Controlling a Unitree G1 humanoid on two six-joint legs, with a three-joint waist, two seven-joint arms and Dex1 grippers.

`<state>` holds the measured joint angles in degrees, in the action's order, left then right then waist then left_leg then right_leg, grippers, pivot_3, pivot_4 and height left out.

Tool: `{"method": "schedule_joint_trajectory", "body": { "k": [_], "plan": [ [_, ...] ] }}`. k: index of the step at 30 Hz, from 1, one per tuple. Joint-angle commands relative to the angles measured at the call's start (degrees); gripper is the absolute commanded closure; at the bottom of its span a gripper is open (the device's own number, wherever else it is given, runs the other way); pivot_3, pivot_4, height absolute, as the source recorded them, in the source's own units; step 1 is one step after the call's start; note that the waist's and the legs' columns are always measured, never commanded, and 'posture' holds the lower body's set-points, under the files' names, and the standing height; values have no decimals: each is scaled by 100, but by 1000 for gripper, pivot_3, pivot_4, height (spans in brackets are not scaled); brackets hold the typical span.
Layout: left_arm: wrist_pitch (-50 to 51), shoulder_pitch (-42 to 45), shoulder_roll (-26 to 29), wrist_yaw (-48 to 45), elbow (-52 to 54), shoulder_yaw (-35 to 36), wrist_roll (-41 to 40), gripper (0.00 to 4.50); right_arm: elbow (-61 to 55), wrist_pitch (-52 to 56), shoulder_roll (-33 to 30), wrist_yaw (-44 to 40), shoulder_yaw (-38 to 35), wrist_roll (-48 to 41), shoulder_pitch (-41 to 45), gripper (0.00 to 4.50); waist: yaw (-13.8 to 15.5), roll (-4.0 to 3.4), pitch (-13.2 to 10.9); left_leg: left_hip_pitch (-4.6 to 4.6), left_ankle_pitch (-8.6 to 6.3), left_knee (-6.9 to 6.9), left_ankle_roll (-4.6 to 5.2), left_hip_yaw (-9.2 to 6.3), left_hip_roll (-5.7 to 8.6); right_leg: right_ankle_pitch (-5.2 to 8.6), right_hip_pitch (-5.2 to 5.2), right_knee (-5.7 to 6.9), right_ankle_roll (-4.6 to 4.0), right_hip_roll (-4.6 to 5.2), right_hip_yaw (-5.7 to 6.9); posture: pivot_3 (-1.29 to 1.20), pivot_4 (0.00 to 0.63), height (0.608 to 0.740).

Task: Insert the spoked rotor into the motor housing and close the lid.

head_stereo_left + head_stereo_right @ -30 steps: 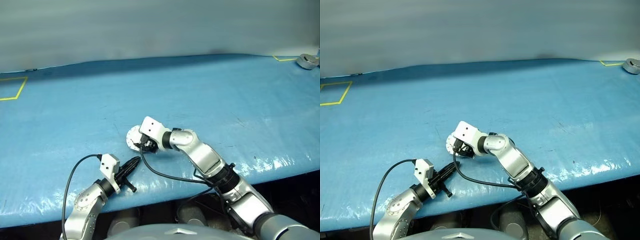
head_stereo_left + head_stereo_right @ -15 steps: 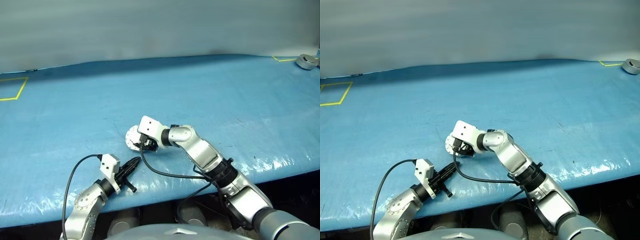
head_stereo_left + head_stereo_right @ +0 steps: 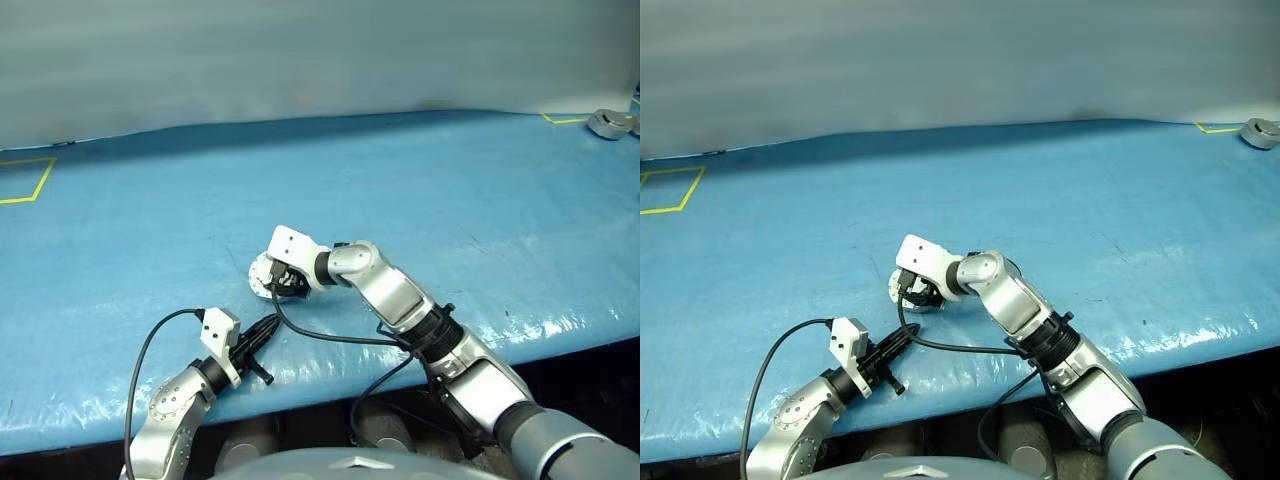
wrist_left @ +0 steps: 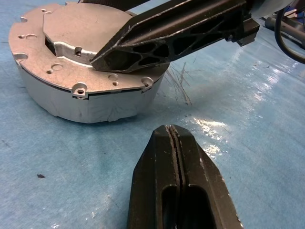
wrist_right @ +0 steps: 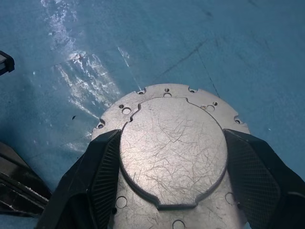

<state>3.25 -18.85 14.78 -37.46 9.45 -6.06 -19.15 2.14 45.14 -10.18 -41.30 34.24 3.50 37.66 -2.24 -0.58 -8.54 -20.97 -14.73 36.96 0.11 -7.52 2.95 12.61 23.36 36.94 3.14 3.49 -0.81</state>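
The motor housing [image 4: 81, 102] is a round silver-grey cup on the blue table, with its plain grey lid [image 5: 174, 148] lying flat and closed on top. My right gripper [image 3: 279, 284] is closed on the lid and points down over it, one black finger [image 5: 97, 174] on either side of the lid's raised disc. A short way nearer the table's front edge, my left gripper [image 4: 172, 131] is shut and empty, pointing at the housing's side. The spoked rotor is hidden.
The blue table cover [image 3: 420, 190] stretches wide around the housing. Yellow tape marks [image 3: 28, 180] lie at the far left. A small grey object [image 3: 612, 122] sits at the far right corner. The table's front edge runs just below my left gripper.
My right wrist has tipped a little further down and toward the left over the housing. The housing and my left arm have not moved.
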Motion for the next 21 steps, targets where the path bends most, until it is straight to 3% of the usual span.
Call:
{"method": "schedule_joint_trajectory", "body": {
  "k": [1,11,15,18,21],
  "plan": [
    [-49,27,-22,0,129,9,-50,4500,616,811,-33,182,173,159,-208,1473,0,-13,12,1,0,0,0,1,0,0,0,0,0,0,0,0,150,740],
    [-57,47,-23,-13,103,12,-52,4500,250,1662,138,700,105,95,-651,1473,11,-33,65,24,-11,-3,-18,1,2,4,-24,-2,-2,10,-1,0,150,740],
    [-53,64,-15,-29,91,14,-54,4500,47,1201,17,842,260,243,-721,1473,10,-31,64,22,-22,-3,-38,0,3,7,-27,-8,-3,13,-1,0,150,740],
    [-55,79,-4,-38,84,21,-53,4500,96,1136,160,863,-74,12,-760,1473,11,-16,71,23,-6,-24,-9,4,12,9,-20,-12,-4,3,2,0,150,740],
    [-57,88,7,-33,83,33,-47,4500,223,777,-105,936,234,344,-649,1473,7,-13,69,23,-5,-41,-9,6,11,7,-9,-12,1,3,0,0,150,740]
  ]
}}
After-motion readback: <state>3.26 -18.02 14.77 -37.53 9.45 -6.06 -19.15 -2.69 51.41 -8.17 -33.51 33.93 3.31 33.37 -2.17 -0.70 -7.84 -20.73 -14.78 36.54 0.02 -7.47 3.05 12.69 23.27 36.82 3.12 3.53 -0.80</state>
